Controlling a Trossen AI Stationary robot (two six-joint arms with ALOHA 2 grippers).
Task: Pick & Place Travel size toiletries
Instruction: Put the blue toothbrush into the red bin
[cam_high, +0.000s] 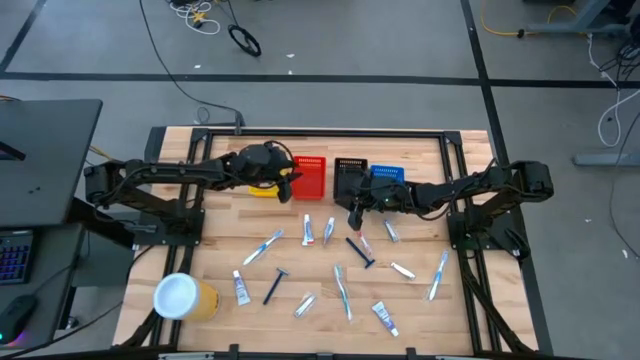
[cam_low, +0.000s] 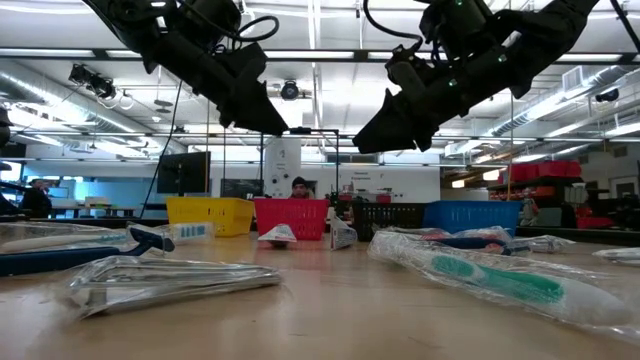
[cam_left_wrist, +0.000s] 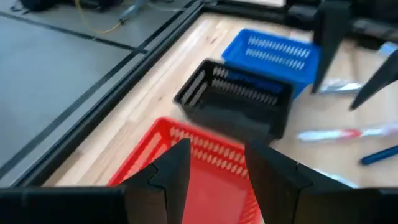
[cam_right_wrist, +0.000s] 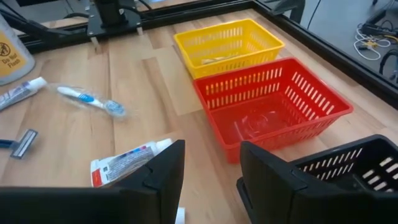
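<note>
Plastic-wrapped toiletries (cam_high: 330, 270) lie scattered across the wooden table (cam_high: 220, 250), print unreadable. Left gripper (cam_left_wrist: 214, 171) hovers empty, fingers apart, over the red bin (cam_high: 310, 176); right gripper (cam_right_wrist: 211, 171), likewise empty and parted, beside the black bin (cam_high: 349, 175).

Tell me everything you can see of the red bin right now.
The red bin is a small rectangular plastic basket with slotted walls and an open top. It stands upright on the wooden table, its side against the yellow bin, with the black bin on its other side. It looks empty. The left gripper hovers over it, open.
</note>
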